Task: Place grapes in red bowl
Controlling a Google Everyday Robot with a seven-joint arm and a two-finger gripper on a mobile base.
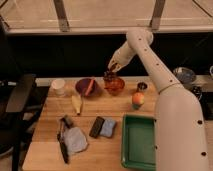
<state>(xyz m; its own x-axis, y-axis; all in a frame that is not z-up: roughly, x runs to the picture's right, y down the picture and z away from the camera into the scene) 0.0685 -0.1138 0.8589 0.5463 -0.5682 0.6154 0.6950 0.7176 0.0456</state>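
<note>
End effector (114,66) sits above bench (50,150) at approx. 12 o'clock, directly over red bowl (115,85), closed on grapes (109,75). Grapes hang from its tip w/ lower end at bowl rim level. Maroon bowl (86,86) is just beside red bowl at 9 o'clock; green tray (140,141) at 5 o'clock.

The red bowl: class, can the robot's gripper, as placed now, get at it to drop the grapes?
Probably yes. The gripper hangs just above the red bowl, with the grapes dangling over its open top and nothing between them.
</note>
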